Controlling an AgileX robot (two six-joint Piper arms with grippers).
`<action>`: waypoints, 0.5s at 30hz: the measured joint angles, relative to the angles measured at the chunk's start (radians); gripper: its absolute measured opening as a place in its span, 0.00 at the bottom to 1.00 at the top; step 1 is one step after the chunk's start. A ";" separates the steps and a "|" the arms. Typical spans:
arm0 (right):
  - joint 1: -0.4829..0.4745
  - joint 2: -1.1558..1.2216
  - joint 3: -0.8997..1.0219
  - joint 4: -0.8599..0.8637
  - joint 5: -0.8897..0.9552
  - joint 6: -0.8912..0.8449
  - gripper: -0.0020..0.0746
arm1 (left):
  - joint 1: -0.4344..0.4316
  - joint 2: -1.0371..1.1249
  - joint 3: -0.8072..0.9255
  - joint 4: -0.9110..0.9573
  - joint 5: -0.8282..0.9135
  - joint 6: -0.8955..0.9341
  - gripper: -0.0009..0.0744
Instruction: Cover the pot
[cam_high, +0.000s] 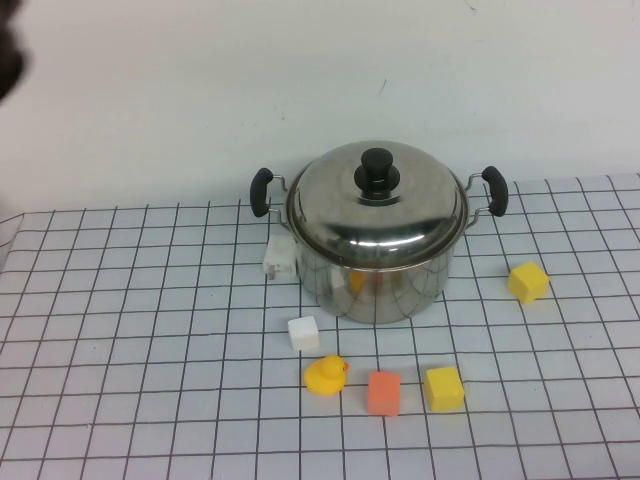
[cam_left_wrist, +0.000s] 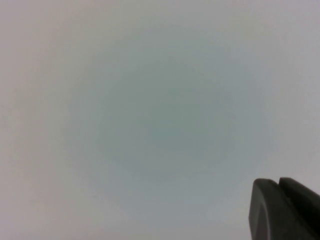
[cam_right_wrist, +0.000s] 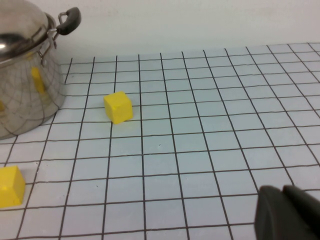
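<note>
Nearest row, on the gridded table (cam_high: 120, 330): duck (cam_high: 325, 376), yellow, standing just left of an orange block (cam_high: 384, 392); beside that, a yellow block (cam_high: 444, 388). All three sit close together but apart.

Next back: a white block (cam_high: 304, 332), alone, between the duck and the pot.

Middle of the table: pot (cam_high: 377, 280), shiny steel, straight-sided, upright, with a black handle on each side. The grid lines and a yellow block are mirrored in its wall. A domed steel lid (cam_high: 376, 205) with a black knob (cam_high: 377, 171) sits on its rim, so the pot is covered. No brand, label or writing can be read on pot, lid or blocks.

Touching the pot's left side, low down: a small white object (cam_high: 280, 258); what it is cannot be told.

Right of the pot, well apart: a second yellow block (cam_high: 527, 282), turned slightly askew to the grid.

Far side: plain white wall (cam_high: 320, 80).

Left gripper (cam_left_wrist: 285, 210): only a dark corner shows in its wrist view, against a blank pale surface; its fingers are together, holding nothing.

Right gripper (cam_right_wrist: 287, 212): a dark corner shows in its wrist view, above the table off to the pot's right; its fingers are shut, holding nothing.
</note>
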 joint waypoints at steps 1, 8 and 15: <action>0.000 0.000 0.000 0.000 0.000 0.000 0.04 | 0.000 -0.037 0.022 -0.018 -0.008 0.030 0.01; 0.000 0.000 0.000 0.000 0.000 0.000 0.04 | 0.000 -0.265 0.216 -0.060 -0.025 0.100 0.01; 0.000 0.000 0.000 0.000 0.000 0.000 0.04 | 0.000 -0.446 0.381 -0.064 -0.012 0.087 0.01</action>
